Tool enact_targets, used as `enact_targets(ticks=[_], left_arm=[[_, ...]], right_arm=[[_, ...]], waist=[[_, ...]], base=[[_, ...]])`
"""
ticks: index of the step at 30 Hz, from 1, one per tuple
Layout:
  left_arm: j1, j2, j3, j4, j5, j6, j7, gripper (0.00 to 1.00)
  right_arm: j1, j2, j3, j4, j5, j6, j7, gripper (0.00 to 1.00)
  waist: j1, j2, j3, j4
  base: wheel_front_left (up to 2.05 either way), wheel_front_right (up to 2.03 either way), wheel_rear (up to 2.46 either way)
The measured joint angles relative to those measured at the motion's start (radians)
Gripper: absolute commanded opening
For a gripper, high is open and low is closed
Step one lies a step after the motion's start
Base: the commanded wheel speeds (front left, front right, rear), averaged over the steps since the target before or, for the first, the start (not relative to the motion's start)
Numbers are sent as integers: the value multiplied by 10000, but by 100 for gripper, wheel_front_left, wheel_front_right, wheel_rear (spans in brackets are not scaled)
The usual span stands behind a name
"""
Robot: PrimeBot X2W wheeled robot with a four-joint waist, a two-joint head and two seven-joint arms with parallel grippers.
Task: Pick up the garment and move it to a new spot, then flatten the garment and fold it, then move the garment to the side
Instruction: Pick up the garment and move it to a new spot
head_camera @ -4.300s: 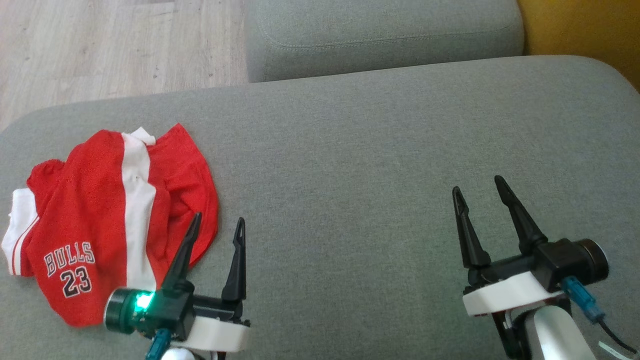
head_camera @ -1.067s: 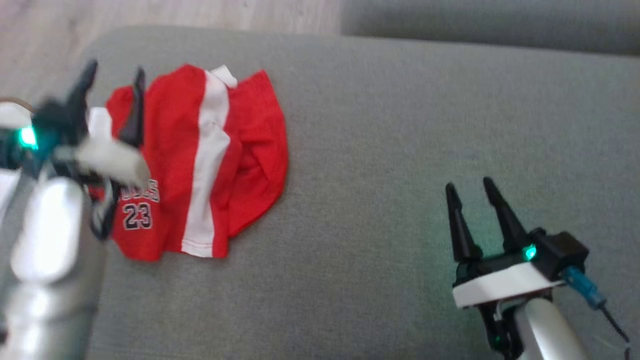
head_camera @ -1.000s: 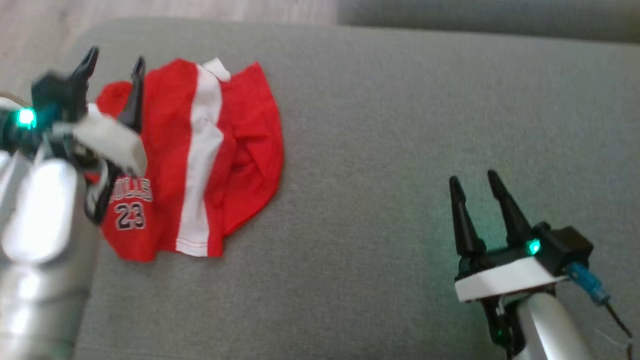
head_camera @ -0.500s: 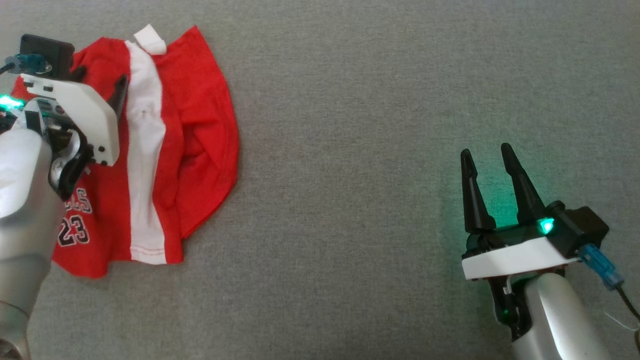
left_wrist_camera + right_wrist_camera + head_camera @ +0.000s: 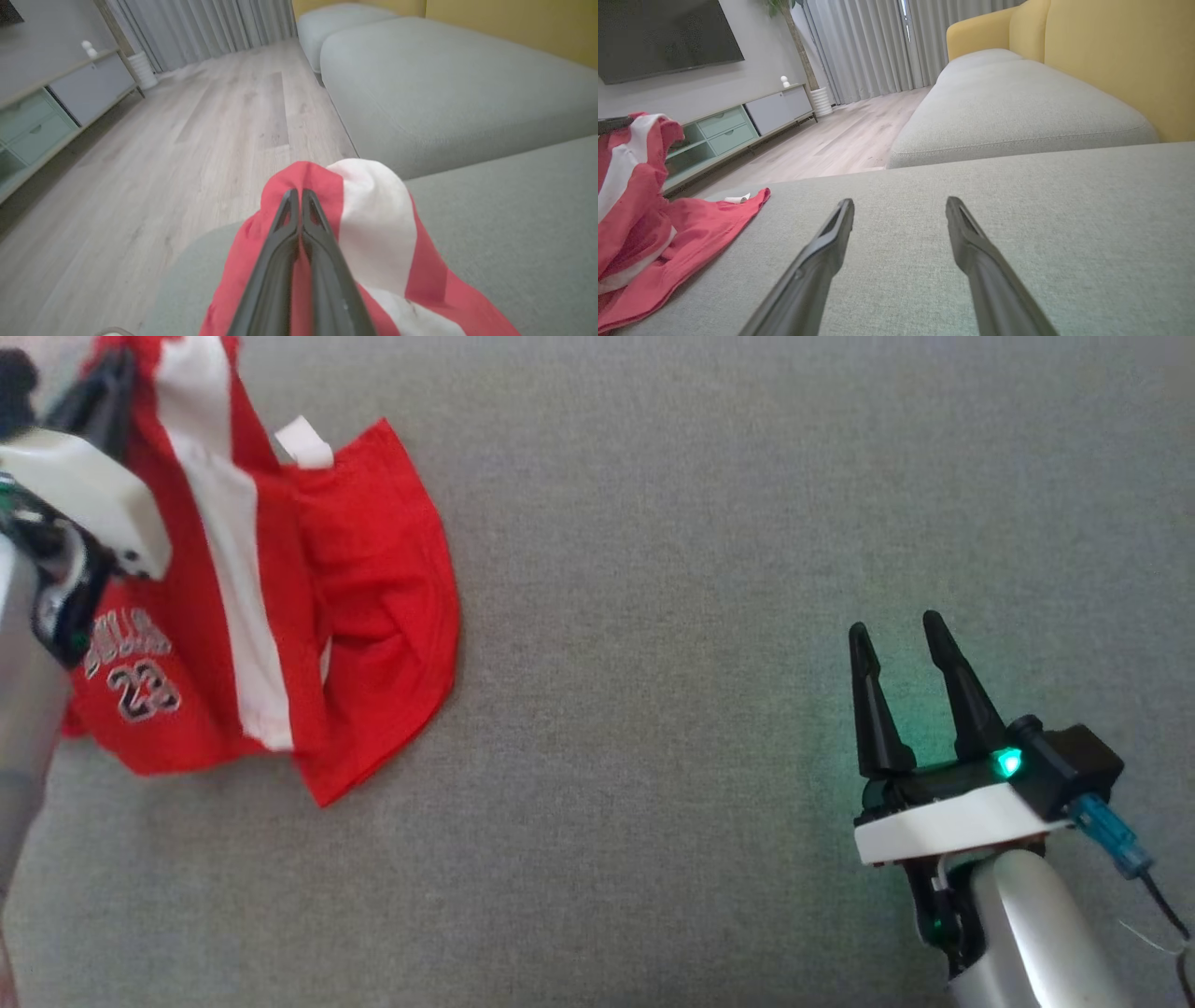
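Note:
The garment (image 5: 355,597) is a red jersey with a white stripe and "BULLS 23" print, at the far left of the grey cushion (image 5: 700,523). My left gripper (image 5: 299,193) is shut on a bunched red fold at its top, lifting that part; the lower half still drapes onto the cushion. In the head view the left gripper (image 5: 103,378) sits at the upper left corner, fingertips against the cloth. The right wrist view shows the garment (image 5: 640,210) hanging at its left. My right gripper (image 5: 892,630) hovers open at the lower right, far from the garment, nothing between its fingers (image 5: 831,233).
A second grey cushion (image 5: 444,84) lies beyond this one, with a yellow sofa back (image 5: 1111,56) to the right. Past the cushion's left edge is a wooden floor (image 5: 187,140), with a low cabinet (image 5: 738,126) and curtains (image 5: 878,42) farther off.
My left gripper has closed on the garment's upper part and raised it, so the cloth now hangs bunched from the fingers. The head camera has tilted down. The right gripper has moved lower.

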State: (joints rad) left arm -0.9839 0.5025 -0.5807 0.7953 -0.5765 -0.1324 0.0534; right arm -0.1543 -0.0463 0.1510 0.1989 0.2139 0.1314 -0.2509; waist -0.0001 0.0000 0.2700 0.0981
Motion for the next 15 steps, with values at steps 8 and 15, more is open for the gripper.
enact_targets(ticks=[8, 15], left_arm=[[-21, 111, 259, -1055, 10, 94, -1030, 0], [299, -244, 500, -3264, -767, 460, -1055, 0]], right_arm=[[75, 0, 27, 123, 228, 0, 0, 100], [255, 2, 56, 123, 639, 0, 0, 100]], waist=[[-1, 0, -684, 152], [-1, 0, -1144, 91]], base=[[0, 0, 0], [0, 0, 0]])
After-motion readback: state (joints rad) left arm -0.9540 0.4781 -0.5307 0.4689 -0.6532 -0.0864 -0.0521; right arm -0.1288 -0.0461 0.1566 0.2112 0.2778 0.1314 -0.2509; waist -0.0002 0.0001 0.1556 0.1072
